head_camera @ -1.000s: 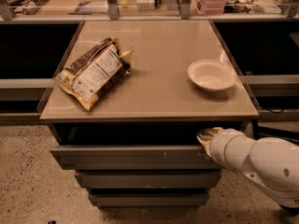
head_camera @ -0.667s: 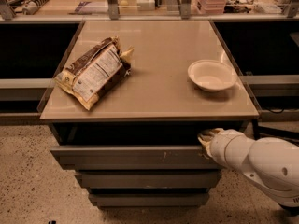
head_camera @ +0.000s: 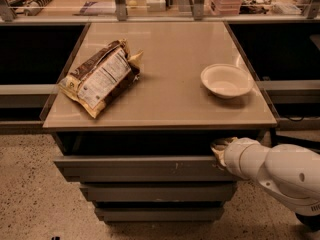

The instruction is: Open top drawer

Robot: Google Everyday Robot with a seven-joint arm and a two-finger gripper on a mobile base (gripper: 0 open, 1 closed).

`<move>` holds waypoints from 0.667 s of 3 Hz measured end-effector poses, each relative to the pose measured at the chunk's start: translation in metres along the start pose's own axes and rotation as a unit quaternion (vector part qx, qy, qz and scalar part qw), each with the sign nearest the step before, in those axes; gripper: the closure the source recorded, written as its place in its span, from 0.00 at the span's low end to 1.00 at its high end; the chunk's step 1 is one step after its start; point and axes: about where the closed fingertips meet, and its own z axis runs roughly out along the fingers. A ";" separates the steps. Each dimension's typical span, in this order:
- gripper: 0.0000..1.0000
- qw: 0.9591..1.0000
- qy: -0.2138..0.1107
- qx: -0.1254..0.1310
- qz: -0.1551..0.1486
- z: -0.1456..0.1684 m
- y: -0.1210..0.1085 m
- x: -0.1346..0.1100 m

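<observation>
The top drawer (head_camera: 140,168) is the widest grey front under the tan tabletop, with small pale scratches right of centre. It stands pulled out a little, with a dark gap above its top edge. My gripper (head_camera: 219,149) is at the drawer's right end, hooked at the top edge of the front, at the tip of the white arm (head_camera: 280,174) that comes in from the right. Two narrower grey drawers (head_camera: 157,192) sit below it.
On the tabletop (head_camera: 175,104) lie a brown snack bag (head_camera: 100,76) at the left and a white bowl (head_camera: 226,81) at the right. Dark open shelving flanks the cabinet. A speckled floor (head_camera: 30,194) lies in front.
</observation>
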 end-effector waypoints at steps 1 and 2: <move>1.00 1.000 -0.007 -0.023 0.002 0.006 0.003 -0.001; 1.00 1.000 -0.008 -0.026 0.002 0.007 0.004 -0.001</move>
